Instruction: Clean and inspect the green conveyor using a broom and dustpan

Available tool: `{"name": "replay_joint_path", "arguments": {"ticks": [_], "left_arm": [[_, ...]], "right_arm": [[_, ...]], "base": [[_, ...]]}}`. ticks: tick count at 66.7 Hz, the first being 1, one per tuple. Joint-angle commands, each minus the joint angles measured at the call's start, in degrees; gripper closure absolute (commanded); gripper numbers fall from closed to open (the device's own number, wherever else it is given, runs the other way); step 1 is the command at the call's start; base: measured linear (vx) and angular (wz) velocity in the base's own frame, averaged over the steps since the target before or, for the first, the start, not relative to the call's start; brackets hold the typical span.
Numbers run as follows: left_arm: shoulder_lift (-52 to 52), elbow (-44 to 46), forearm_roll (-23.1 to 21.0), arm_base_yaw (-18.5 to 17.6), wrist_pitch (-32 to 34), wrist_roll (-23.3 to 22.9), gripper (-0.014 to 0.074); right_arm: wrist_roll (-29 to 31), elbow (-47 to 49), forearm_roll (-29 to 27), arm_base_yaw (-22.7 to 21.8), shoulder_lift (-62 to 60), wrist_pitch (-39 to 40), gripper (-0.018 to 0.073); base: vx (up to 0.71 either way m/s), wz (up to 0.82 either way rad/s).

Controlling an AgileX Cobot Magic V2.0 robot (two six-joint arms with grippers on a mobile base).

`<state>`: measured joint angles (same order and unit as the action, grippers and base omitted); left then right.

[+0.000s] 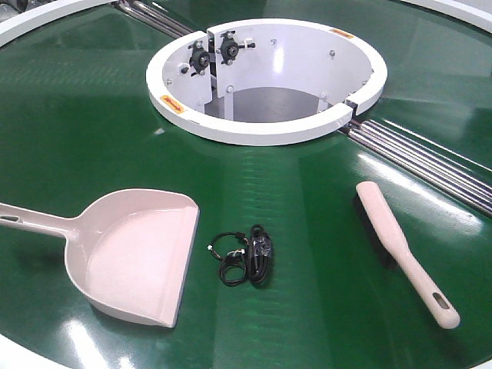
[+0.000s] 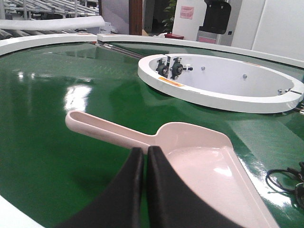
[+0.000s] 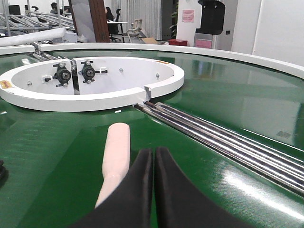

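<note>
Left pincer (image 2: pixel 145 152) closed near dustpan (image 2: pixel 209 166); right pincer (image 3: pixel 154 153) closed near broom (image 3: pixel 116 152)

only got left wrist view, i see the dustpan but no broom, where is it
observer: The broom lies flat on the belt, right of the dustpan, with its handle end toward the near rim.
operator: whats the black stuff at my right edge
observer: A coiled black cable. It lies between dustpan and broom and touches neither.
operator: right gripper on the broom yet
observer: No. The right gripper is shut with nothing between its fingers, and the broom lies just beside it.
</note>
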<state>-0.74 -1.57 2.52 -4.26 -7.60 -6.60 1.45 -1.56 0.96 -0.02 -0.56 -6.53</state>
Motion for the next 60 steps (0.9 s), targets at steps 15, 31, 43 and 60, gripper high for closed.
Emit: {"name": "replay_joint_path", "arguments": {"ticks": [15, 31, 43, 60], "left_arm": [[-0.8, -1.8, -0.2, 0.1, 3.9, -0.6, 0.0603], [-0.8, -1.8, -0.2, 0.1, 3.9, -0.6, 0.0603], [-0.8, -1.8, -0.2, 0.1, 3.9, -0.6, 0.0603], [-0.8, -1.8, -0.2, 0.1, 3.9, -0.6, 0.0603]], "right_arm": [[0.3, -1.2, 0.4, -0.3, -1.1, 4.4, 0.0569], [0.3, -1.2, 0.4, -0.3, -1.1, 4.4, 0.0569], [0.3, -1.2, 0.4, -0.3, -1.1, 4.4, 0.0569], [0.3, -1.2, 0.2, -0.3, -1.1, 4.3, 0.0569]], "base": [[0.0, 0.0], [0.0, 0.0], [0.0, 0.0], [0.0, 0.0]]}}
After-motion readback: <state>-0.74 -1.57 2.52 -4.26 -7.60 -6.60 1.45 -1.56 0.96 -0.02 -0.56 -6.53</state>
